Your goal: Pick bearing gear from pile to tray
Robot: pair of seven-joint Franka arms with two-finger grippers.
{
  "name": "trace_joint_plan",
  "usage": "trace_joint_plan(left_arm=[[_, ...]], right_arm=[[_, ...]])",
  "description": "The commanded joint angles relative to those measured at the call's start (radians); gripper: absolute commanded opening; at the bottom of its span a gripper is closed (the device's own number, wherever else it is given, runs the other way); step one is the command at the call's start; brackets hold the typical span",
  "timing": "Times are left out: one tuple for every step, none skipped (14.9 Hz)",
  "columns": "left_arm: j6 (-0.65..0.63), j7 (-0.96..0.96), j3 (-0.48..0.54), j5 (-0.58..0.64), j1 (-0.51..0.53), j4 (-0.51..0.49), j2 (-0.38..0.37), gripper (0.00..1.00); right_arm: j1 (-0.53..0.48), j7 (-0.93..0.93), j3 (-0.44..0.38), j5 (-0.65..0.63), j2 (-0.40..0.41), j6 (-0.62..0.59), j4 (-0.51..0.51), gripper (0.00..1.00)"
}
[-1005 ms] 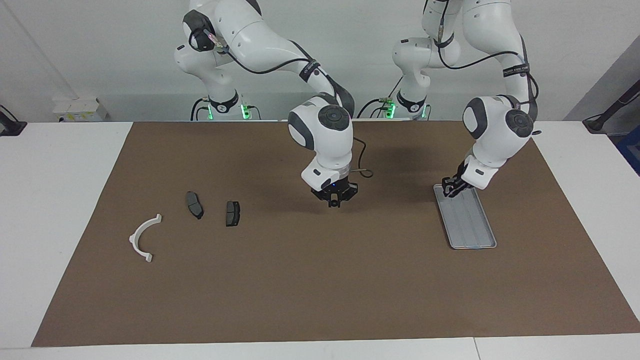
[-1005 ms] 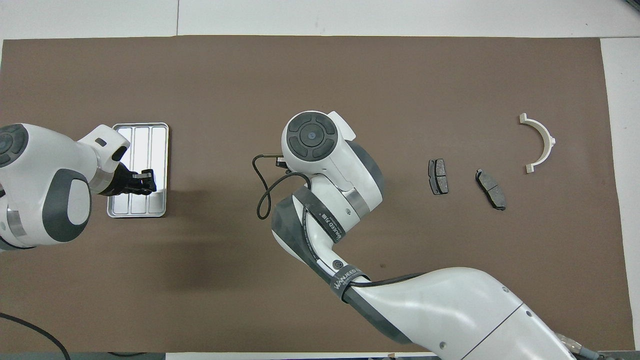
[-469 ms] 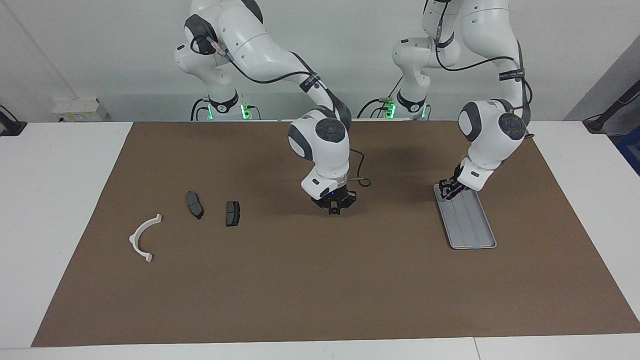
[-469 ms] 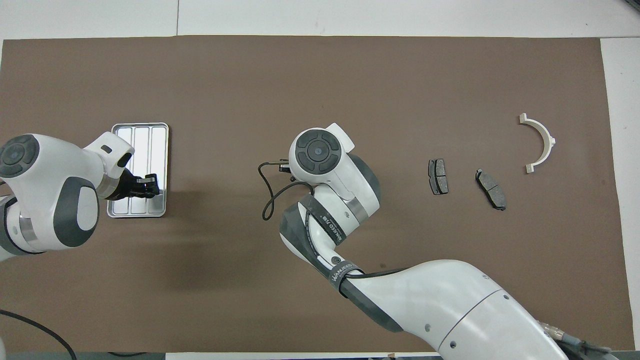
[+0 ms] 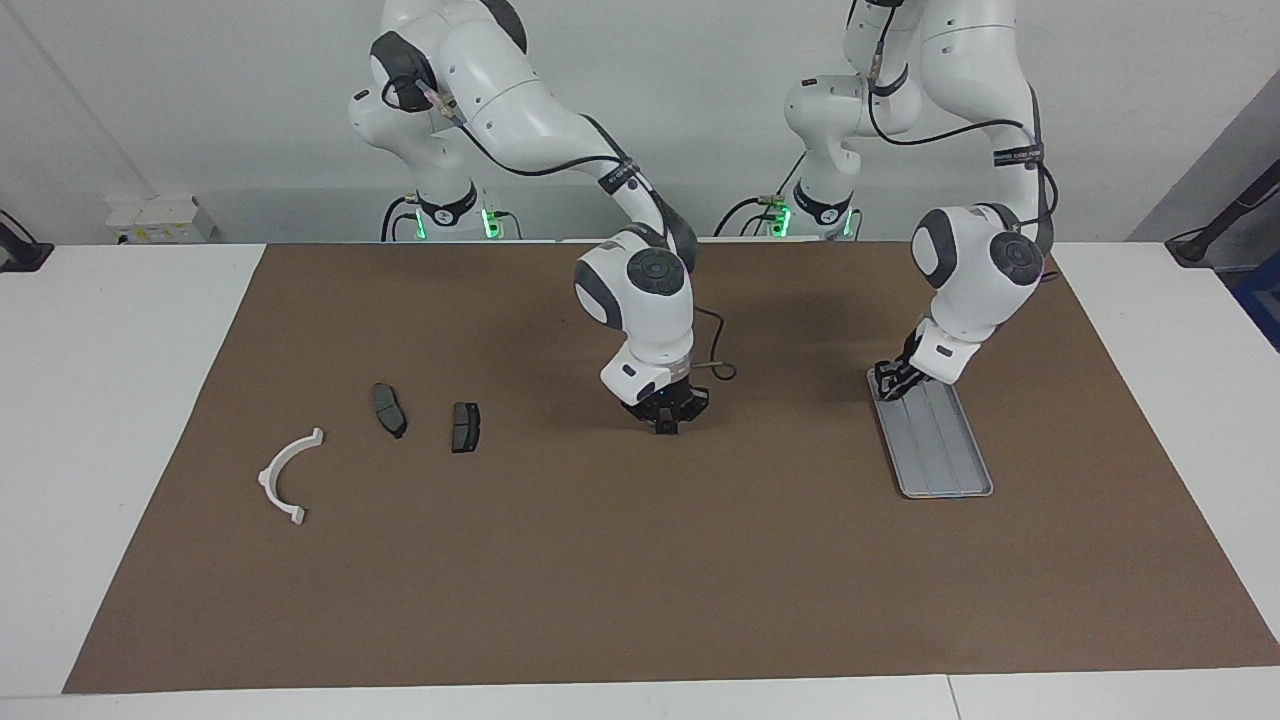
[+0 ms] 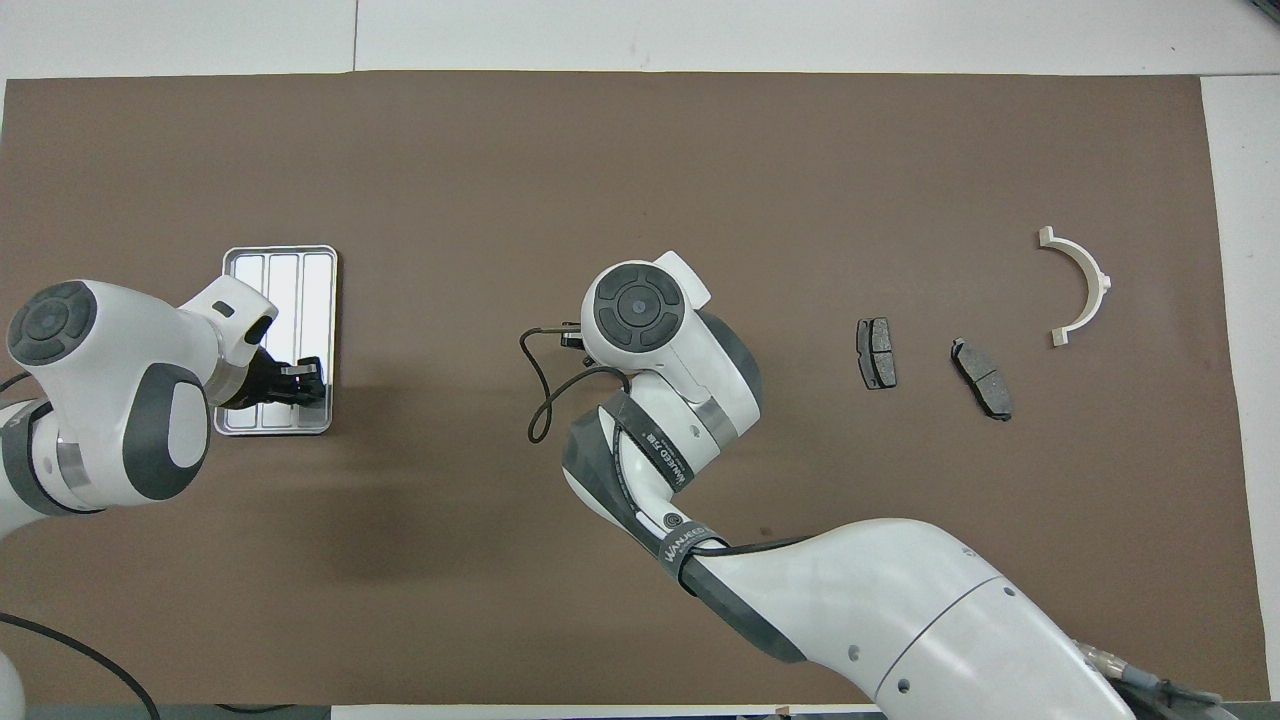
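Note:
The pile lies toward the right arm's end of the mat: a white half-ring bracket (image 5: 268, 476) (image 6: 1097, 281) and two dark brake pads (image 5: 389, 409) (image 5: 465, 427) (image 6: 876, 353). No bearing gear shows plainly. The silver grooved tray (image 5: 945, 450) (image 6: 285, 270) lies toward the left arm's end. My left gripper (image 5: 888, 381) (image 6: 303, 382) hangs low over the tray's end nearer the robots. My right gripper (image 5: 664, 422) points down just above the middle of the mat, apart from the pile. In the overhead view its own wrist hides it.
A brown mat (image 5: 640, 580) covers most of the white table (image 5: 120, 400). A loose cable (image 6: 535, 400) loops from the right wrist. Nothing else lies on the mat between the pile and the tray.
The right gripper has come down closer to the mat at the middle. The left gripper has come down lower over the tray's end nearer the robots. The pile and tray have not moved.

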Motion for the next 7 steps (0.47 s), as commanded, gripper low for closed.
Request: trace_joint_plan(left_arm=[[0.037, 0.009, -0.003, -0.006, 0.007, -0.015, 0.000, 0.12], [0.037, 0.009, -0.003, -0.006, 0.007, -0.015, 0.001, 0.12], [0.038, 0.010, -0.003, -0.006, 0.007, -0.015, 0.004, 0.13], [0.038, 0.012, -0.001, -0.005, 0.007, -0.015, 0.006, 0.16], [0.038, 0.012, -0.003, -0.005, 0.009, -0.015, 0.007, 0.18], [0.038, 0.012, -0.003, -0.005, 0.007, -0.015, 0.009, 0.33], [0.038, 0.012, -0.003, -0.005, 0.009, -0.015, 0.011, 0.53]], right_arm=[[-0.004, 0.032, 0.003, 0.005, -0.014, -0.021, 0.005, 0.96], [-0.008, 0.033, 0.003, 0.003, -0.017, -0.027, 0.018, 0.97], [-0.019, 0.032, 0.003, 0.002, -0.022, -0.048, 0.038, 0.97], [-0.025, 0.030, -0.002, -0.005, -0.025, -0.071, 0.066, 0.97], [-0.036, 0.026, -0.006, -0.008, -0.028, -0.093, 0.086, 0.97], [-0.062, 0.006, -0.006, -0.012, -0.034, -0.099, 0.097, 0.98], [-0.100, -0.058, -0.006, -0.017, -0.058, -0.099, 0.095, 0.98]])
